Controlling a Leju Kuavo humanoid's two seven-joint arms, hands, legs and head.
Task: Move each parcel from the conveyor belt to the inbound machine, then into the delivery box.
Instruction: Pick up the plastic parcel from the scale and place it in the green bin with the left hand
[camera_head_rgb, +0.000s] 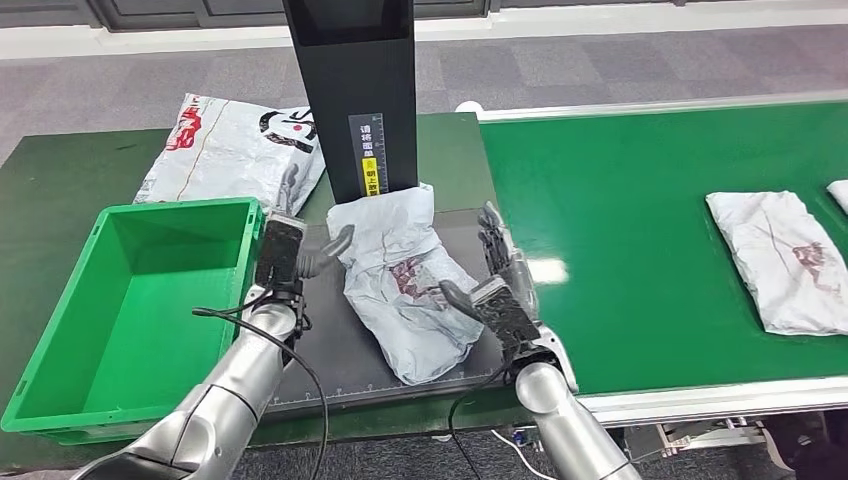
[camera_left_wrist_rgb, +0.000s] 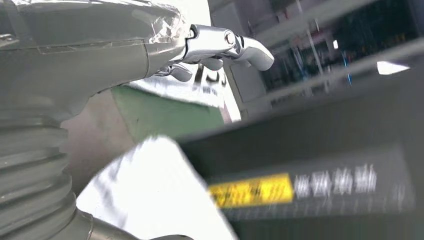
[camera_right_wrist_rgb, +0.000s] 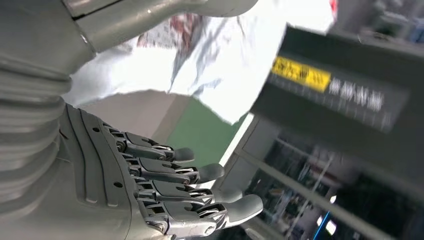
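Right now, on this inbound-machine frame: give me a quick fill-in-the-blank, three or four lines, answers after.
1. The crumpled parcel lies on the inbound machine's dark ____.
2. The delivery box is coloured ____.
3. The left hand and right hand flank the parcel, both ____.
4. Another flat parcel waits on the green ____.

Answers: platform; green; open; conveyor belt
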